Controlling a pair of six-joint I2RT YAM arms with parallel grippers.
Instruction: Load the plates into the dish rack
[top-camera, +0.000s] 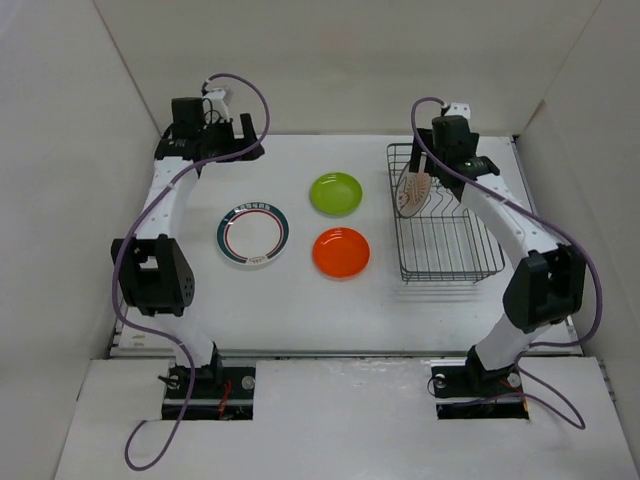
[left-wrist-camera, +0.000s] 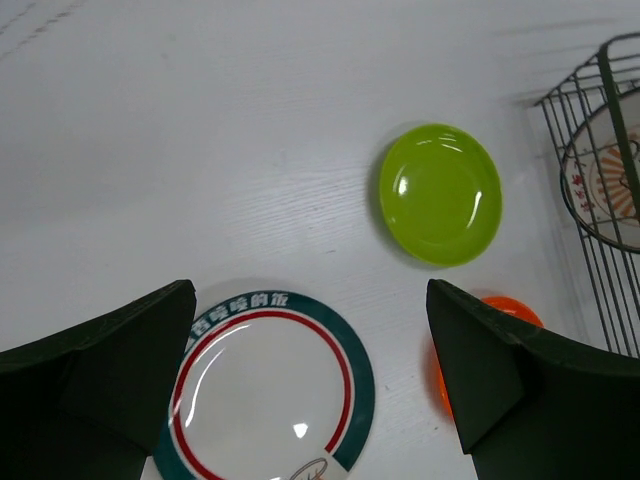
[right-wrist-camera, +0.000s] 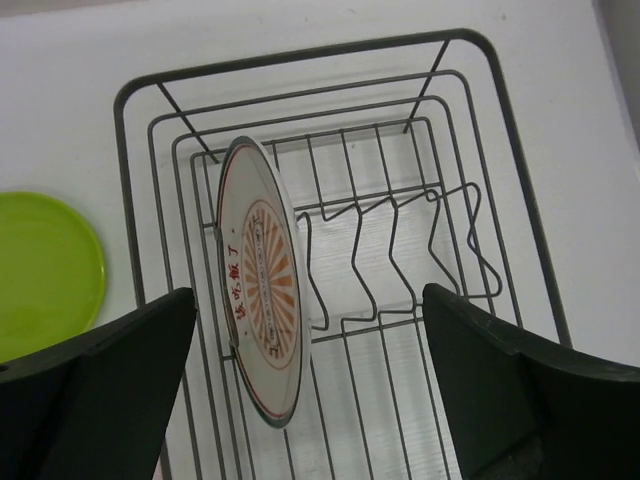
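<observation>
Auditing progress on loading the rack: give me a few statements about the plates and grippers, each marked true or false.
1. The sunburst plate stands on edge in the dish rack. True.
2. The orange plate is in the rack. False: it lies on the table beside the rack.
3. The right gripper is shut on the sunburst plate. False: its jaws stand open above it.
4. The lime green plate lies on the table. True.
5. The left gripper holds the ringed plate. False: it hovers open above it.
</observation>
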